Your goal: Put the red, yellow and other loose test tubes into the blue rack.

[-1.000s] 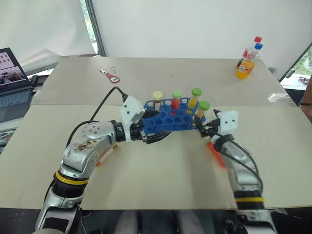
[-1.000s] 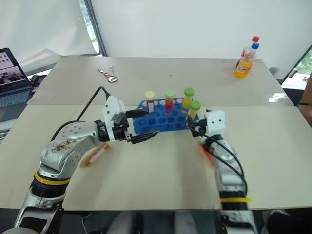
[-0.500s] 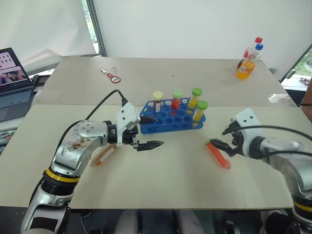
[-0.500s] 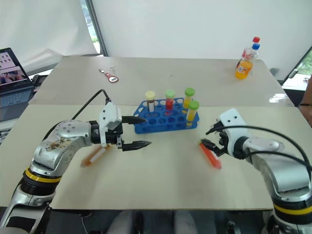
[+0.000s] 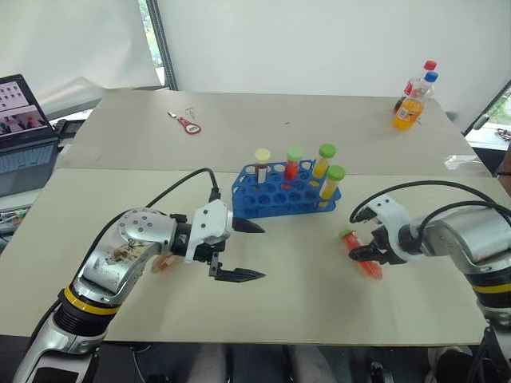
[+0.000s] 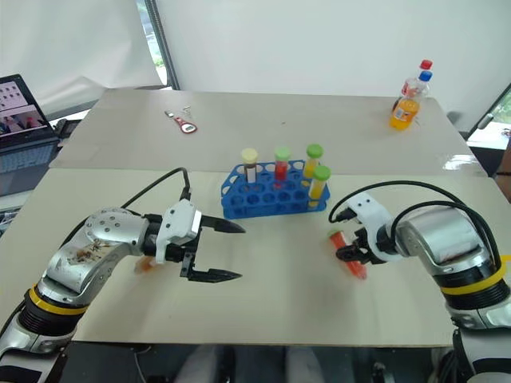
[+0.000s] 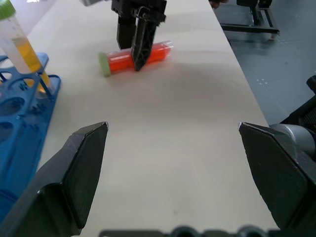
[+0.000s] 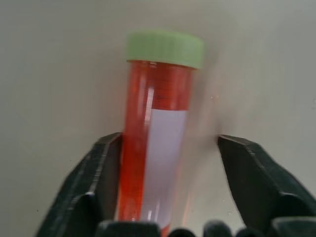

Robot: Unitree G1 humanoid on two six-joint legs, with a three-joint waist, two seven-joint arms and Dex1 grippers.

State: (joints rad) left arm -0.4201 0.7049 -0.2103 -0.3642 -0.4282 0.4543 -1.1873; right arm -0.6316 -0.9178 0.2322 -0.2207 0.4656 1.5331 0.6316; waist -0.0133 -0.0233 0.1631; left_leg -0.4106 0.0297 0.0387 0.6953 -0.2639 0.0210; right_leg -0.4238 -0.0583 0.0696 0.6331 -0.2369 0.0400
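The blue rack (image 5: 281, 191) stands mid-table and holds several capped tubes upright, one yellow-capped (image 5: 262, 157) and the others green-capped. A red tube (image 8: 158, 113) with a green cap lies flat on the table to the rack's right. My right gripper (image 5: 363, 252) points down over it, open, its fingers on either side: one finger touches the tube, the other stands a little apart. My left gripper (image 5: 260, 252) is wide open and empty, in front of the rack's left end. An orange tube (image 5: 162, 263) lies partly hidden behind my left arm.
Two drink bottles (image 5: 409, 105) stand at the table's far right corner. A pair of red-handled scissors lies at the far left, and a laptop (image 5: 22, 120) sits beyond the left edge. A seam crosses the table (image 5: 120, 171) behind the rack.
My right gripper has swung away from the rack, tipped down over the red tube, and narrowed its fingers around it. My left gripper has drawn back from the rack toward the near edge.
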